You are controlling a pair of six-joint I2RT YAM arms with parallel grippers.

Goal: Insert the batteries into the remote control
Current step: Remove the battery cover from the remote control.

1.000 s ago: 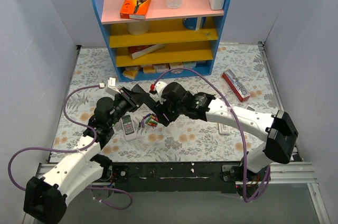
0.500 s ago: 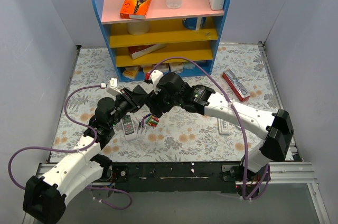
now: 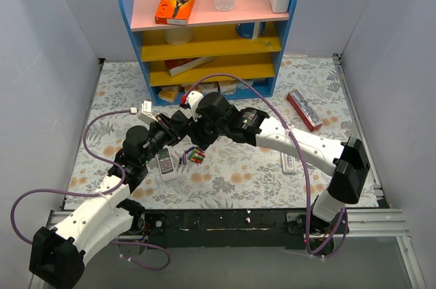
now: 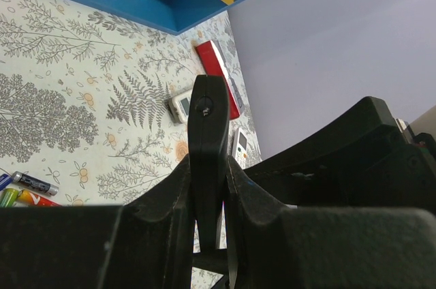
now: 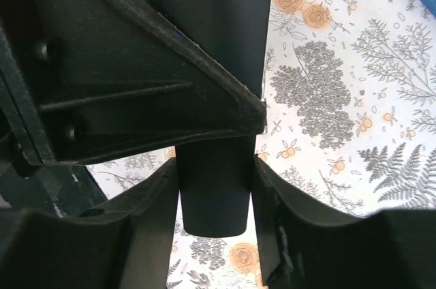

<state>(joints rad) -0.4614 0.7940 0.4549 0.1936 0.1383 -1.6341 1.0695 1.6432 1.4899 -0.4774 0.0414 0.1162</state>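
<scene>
Entry, changes over the last second.

1. My right arm: it swung left and toward the back of the table. Its black block-shaped elbow housing (image 3: 349, 166) drew in from the right edge.
2. My right gripper (image 3: 194, 132): it rose up and left, away from the small red, green and dark cylindrical batteries (image 3: 194, 157). It ended at the slim black bar-shaped remote control (image 5: 216, 193), with one of my fingers (image 5: 153, 224) on each side, close against its edges. I could not tell whether they pressed.
3. The thin purple cable (image 3: 219, 75) on that arm: its loop lifted and shifted left.
</scene>
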